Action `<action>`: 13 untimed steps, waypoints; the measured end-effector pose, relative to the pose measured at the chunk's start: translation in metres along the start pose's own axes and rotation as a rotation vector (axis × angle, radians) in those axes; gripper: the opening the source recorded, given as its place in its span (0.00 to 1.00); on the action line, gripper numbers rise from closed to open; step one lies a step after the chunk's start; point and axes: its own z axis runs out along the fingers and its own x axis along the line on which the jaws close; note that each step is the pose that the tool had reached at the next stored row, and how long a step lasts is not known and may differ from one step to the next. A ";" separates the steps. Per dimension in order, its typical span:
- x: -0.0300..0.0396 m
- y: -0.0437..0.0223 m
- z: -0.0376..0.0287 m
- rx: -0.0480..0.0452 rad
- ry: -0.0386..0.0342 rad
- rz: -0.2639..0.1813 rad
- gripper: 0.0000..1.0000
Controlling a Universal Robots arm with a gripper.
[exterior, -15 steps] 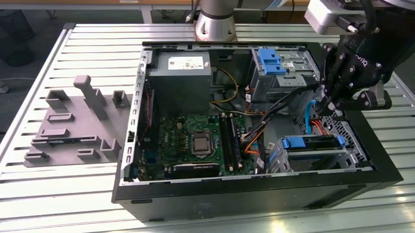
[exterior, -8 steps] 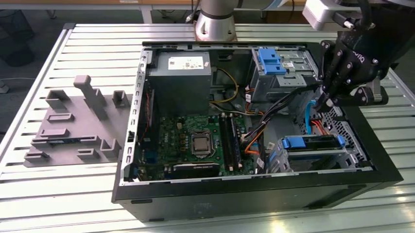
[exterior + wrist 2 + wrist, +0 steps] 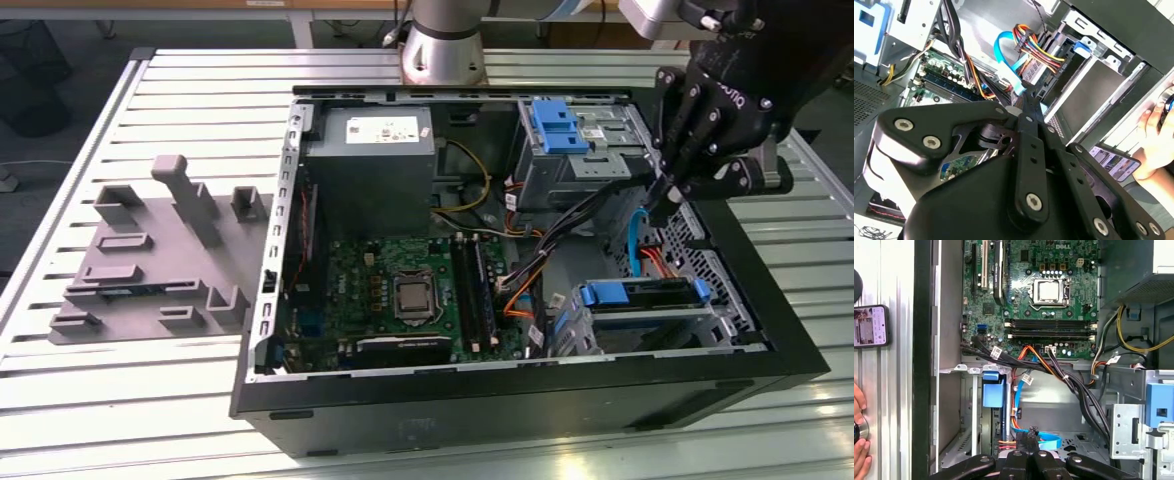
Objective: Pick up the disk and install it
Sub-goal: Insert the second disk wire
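Note:
The disk [image 3: 641,296] sits in the drive cage at the case's front corner on the exterior view's right, its blue bracket facing up. That bracket appears in both wrist views [image 3: 993,390] [image 3: 1081,47]. My black gripper [image 3: 663,197] reaches down into the case just behind the cage, apart from the disk. Its fingers [image 3: 1029,112] are pressed together on the black plug [image 3: 1024,436] at the end of a blue flat cable [image 3: 638,232].
The open computer case [image 3: 534,385] lies on a slatted table, with motherboard [image 3: 400,290], power supply [image 3: 371,160] and cable bundles inside. A second blue bracket [image 3: 554,125] sits in the far cage. A grey fixture block [image 3: 154,250] lies at the exterior view's left. A person's hand [image 3: 859,460] and a phone [image 3: 871,326] are beside the case.

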 end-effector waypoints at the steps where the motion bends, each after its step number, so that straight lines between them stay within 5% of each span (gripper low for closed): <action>1: -0.0008 0.0000 0.0000 0.0000 0.0005 0.000 0.11; 13: -0.0070 0.0001 0.0000 -0.0005 0.0021 0.014 0.18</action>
